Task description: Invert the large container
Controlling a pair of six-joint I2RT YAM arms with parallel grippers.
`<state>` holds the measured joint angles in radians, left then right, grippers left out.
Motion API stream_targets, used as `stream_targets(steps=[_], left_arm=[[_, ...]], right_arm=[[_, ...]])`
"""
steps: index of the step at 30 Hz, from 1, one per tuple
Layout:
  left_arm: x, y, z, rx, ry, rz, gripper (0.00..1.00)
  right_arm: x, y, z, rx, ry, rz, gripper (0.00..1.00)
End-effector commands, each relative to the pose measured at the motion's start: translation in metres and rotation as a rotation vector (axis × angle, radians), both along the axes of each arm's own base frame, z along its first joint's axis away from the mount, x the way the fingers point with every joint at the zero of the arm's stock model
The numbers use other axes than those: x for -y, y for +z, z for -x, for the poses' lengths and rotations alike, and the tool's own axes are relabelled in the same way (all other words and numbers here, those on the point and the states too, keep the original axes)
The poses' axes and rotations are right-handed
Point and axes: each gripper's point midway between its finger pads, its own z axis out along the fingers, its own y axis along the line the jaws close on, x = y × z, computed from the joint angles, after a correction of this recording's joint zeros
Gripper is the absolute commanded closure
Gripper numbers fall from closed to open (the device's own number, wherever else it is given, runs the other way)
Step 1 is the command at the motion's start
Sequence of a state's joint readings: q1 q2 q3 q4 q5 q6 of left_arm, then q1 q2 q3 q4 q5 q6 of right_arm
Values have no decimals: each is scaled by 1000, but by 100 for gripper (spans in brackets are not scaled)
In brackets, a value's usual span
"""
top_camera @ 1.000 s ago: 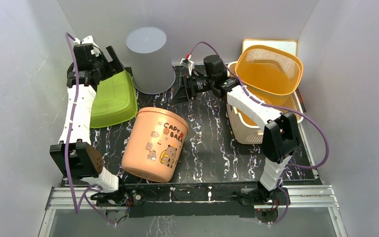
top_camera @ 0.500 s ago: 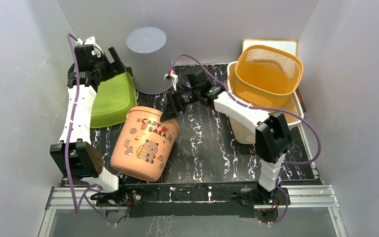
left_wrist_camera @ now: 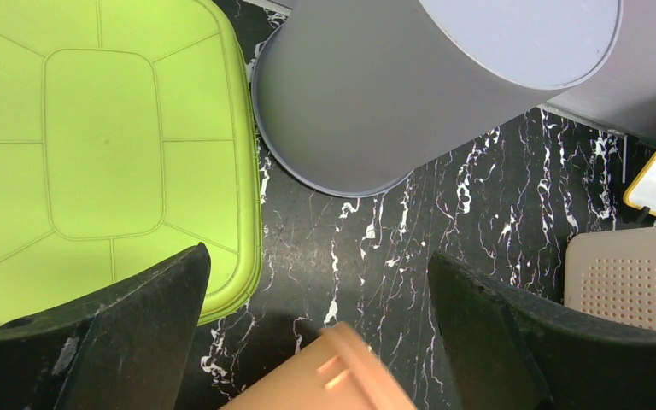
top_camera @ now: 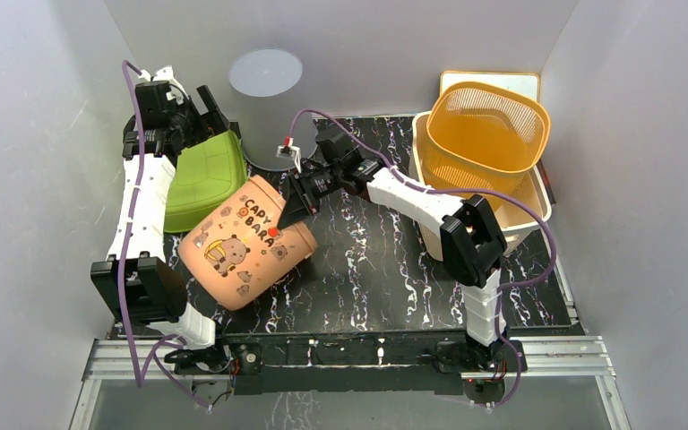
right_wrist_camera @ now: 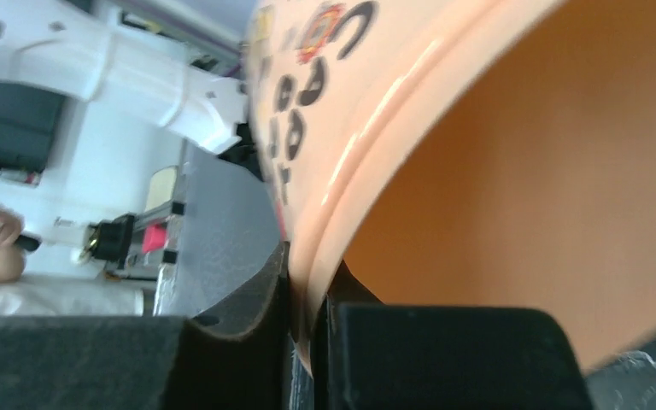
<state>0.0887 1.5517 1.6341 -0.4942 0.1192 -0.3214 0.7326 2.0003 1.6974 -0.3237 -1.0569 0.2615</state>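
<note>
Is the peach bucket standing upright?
No, the bucket lies tipped on its side, with the right gripper pinching its rim.

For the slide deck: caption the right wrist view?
Right pincer clamped on the rim of the peach bucket.

A black tabletop [top_camera: 367,269] veined with white marbling fills the middle of the enclosure, and the left wrist view shows the same pattern close up. Three plain grey walls close it in: a back wall [top_camera: 367,36], a left wall [top_camera: 27,179] and a right wall [top_camera: 645,179], all bare and matte. A silver aluminium rail [top_camera: 573,356] runs along the near edge, with a dull grey strip [top_camera: 367,403] below it. The light is soft and even, leaving only faint shadows on the walls
</note>
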Motion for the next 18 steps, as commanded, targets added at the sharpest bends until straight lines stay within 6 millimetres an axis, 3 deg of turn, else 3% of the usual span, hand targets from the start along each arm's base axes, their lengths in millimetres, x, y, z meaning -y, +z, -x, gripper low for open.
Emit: stream_targets(steps=[1, 8, 11, 18], left_arm=[[1, 20, 8, 55, -10, -6, 2], [-5, 28, 11, 60, 13, -39, 2], [-7, 32, 12, 66, 20, -45, 2], [-11, 53, 9, 108, 38, -62, 2]], right_arm=[[1, 25, -4, 18, 24, -117, 100], [33, 83, 7, -181, 73, -454, 100], [41, 98, 13, -296, 157, -588, 100], [15, 117, 14, -328, 190, -715, 100]])
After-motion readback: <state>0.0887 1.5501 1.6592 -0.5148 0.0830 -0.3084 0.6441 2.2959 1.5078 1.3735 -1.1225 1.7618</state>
